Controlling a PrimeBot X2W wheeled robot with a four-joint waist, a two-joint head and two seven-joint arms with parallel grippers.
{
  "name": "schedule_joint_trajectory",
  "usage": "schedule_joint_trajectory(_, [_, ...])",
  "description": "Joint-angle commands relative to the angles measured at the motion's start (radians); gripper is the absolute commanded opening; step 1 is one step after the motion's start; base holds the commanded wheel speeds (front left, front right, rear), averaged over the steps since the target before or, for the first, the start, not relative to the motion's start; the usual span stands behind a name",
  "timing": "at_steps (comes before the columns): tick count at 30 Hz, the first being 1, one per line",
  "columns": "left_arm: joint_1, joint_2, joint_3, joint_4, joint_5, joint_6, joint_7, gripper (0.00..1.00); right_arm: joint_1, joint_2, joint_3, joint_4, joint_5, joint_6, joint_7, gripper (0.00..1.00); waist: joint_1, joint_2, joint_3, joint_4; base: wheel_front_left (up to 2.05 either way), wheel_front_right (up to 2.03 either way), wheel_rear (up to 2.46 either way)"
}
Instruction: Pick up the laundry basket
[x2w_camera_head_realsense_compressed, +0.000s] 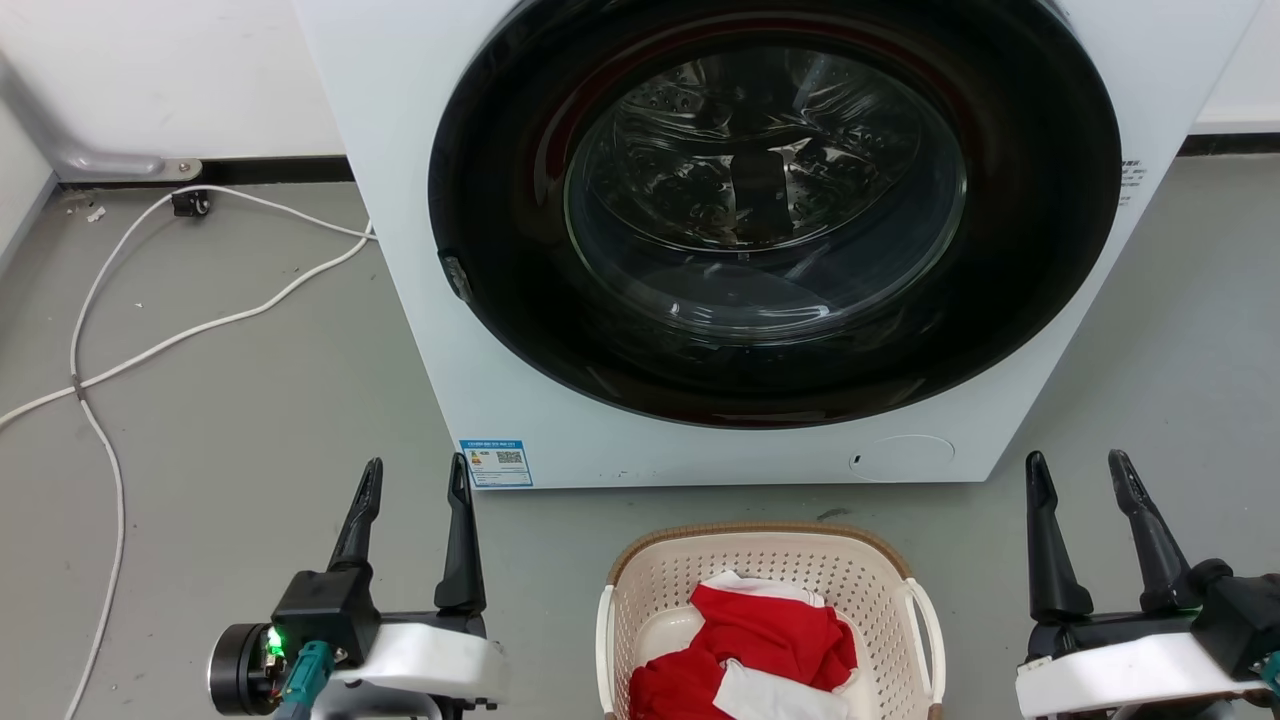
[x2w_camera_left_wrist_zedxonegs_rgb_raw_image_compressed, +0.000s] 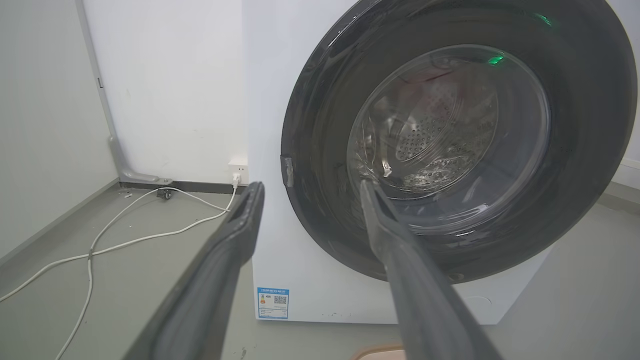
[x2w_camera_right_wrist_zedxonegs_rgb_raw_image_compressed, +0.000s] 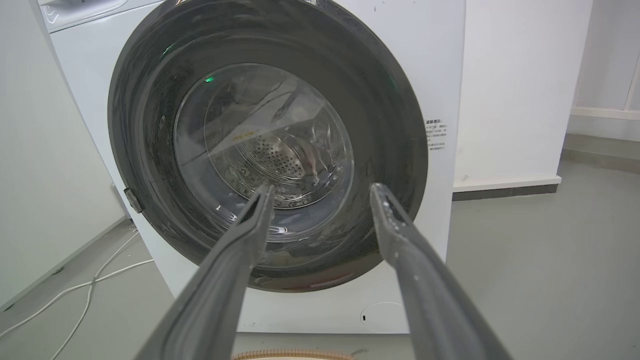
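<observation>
Laundry basket (x2w_camera_head_realsense_compressed: 780, 562), cream perforated oval, woven-look rim; left end effector (x2w_camera_head_realsense_compressed: 416, 462) and right end effector (x2w_camera_head_realsense_compressed: 1074, 455) spread.

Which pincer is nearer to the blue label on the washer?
Left. The left pincer is open just left of the blue label at the lower corner of the washer; the right pincer is open far across, beyond the laundry basket.

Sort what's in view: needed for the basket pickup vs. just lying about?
Job: basket, on the floor before the washer; left gripper and right gripper, both open, one on either side of it, not touching it.
Lying about: washer; cable on the floor; red cloth inside the basket.
</observation>
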Motion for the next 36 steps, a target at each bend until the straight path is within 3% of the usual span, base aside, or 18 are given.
schedule_joint_trajectory(1, [0.011, 0.004, -0.003, -0.009, 0.025, 0.004, -0.010, 1.00, 0.007, -0.004, 0.000, -0.010, -0.024, 0.000, -0.008, 1.00, 0.0000, 0.0000, 0.000, 0.000, 0.00, 0.00, 0.00])
schedule_joint_trajectory(17, [0.022, -0.004, -0.001, 0.000, 0.144, -0.003, -0.042, 1.00, 0.024, -0.005, 0.012, -0.021, -0.105, 0.000, -0.041, 1.00, 0.0000, 0.0000, 0.002, 0.000, 0.00, 0.00, 0.00])
schedule_joint_trajectory(36, [0.027, -0.008, 0.011, 0.027, 0.135, -0.006, -0.042, 1.00, 0.026, -0.005, 0.008, 0.010, -0.077, 0.000, -0.041, 1.00, 0.0000, 0.0000, 0.004, 0.000, 0.00, 0.00, 0.00])
